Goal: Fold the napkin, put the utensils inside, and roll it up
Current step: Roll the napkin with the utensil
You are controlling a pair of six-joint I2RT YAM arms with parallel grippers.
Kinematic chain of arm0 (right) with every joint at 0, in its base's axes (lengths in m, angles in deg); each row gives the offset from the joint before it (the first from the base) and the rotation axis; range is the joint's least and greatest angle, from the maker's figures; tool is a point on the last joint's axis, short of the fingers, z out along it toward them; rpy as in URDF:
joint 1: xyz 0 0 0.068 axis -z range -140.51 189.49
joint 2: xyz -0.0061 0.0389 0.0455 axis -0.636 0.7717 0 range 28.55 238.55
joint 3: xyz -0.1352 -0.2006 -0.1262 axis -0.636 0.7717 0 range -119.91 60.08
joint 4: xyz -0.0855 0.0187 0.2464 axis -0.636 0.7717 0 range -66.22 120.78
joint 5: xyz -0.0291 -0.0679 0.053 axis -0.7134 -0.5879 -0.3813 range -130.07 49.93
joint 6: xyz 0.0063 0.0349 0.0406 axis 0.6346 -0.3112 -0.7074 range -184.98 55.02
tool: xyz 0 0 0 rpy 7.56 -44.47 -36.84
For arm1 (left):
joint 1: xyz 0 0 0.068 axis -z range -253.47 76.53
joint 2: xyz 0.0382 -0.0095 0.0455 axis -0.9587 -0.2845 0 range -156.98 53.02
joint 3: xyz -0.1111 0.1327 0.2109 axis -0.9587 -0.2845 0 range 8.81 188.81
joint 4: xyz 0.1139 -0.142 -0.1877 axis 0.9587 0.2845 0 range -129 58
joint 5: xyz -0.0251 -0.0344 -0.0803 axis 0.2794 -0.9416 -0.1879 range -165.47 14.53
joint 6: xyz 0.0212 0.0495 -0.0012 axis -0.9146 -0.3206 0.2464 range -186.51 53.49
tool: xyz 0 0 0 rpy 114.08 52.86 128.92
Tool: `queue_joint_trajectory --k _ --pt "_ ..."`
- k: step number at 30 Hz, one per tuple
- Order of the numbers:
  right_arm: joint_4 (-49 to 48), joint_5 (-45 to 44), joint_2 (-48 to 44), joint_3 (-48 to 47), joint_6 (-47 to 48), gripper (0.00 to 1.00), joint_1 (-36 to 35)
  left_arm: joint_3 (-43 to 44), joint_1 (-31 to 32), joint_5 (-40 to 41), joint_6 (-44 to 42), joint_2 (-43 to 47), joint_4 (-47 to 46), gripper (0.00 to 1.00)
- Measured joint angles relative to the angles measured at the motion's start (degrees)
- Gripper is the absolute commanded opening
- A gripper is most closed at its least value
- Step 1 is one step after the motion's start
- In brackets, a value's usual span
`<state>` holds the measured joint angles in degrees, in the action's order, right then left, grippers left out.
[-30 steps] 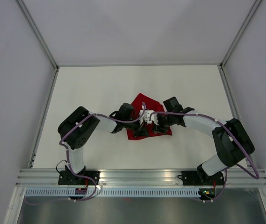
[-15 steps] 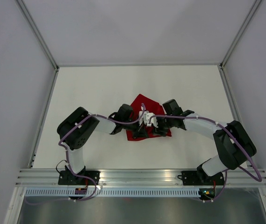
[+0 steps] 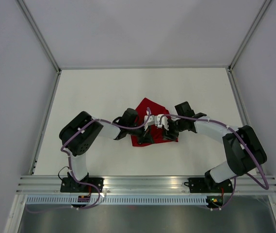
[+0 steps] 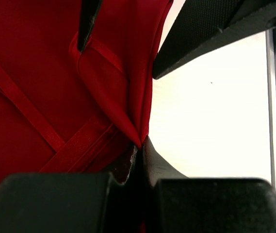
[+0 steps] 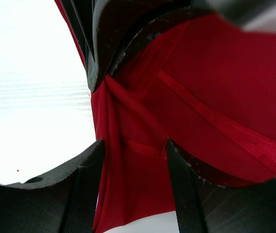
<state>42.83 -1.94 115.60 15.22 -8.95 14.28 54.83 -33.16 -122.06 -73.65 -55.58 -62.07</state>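
Note:
The red napkin (image 3: pixel 150 108) lies crumpled in the middle of the white table (image 3: pixel 94 92), with both grippers meeting over its near half. My left gripper (image 4: pixel 140 145) is shut on a pinched fold at the napkin's (image 4: pixel 40 73) edge. My right gripper (image 5: pixel 134 167) is open, its fingers (image 5: pixel 85 179) standing on either side of a folded strip of the napkin (image 5: pixel 215 82). From above, the left gripper (image 3: pixel 145 133) and right gripper (image 3: pixel 169 132) sit close together, tips facing each other. The utensils are hidden.
The table is walled at the back and on both sides by grey panels on metal posts (image 3: pixel 44 36). An aluminium rail (image 3: pixel 142 183) runs along the near edge, carrying both arm bases. Purple cables (image 3: pixel 201 118) loop along the arms.
My right gripper has shifted slightly to the right over the napkin. The left arm has kept its pinch and has not moved.

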Motion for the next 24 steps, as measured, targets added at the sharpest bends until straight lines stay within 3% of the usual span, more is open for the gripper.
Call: queue_joint_trajectory --k 19,24 --pt "4.79 0.52 -0.42 4.35 2.03 0.64 1.22 0.09 0.22 -0.07 0.00 0.00 0.09 0.02" --pt "4.61 0.61 0.09 3.80 0.74 0.60 1.22 0.09 0.22 -0.07 0.00 0.00 0.04 0.02"
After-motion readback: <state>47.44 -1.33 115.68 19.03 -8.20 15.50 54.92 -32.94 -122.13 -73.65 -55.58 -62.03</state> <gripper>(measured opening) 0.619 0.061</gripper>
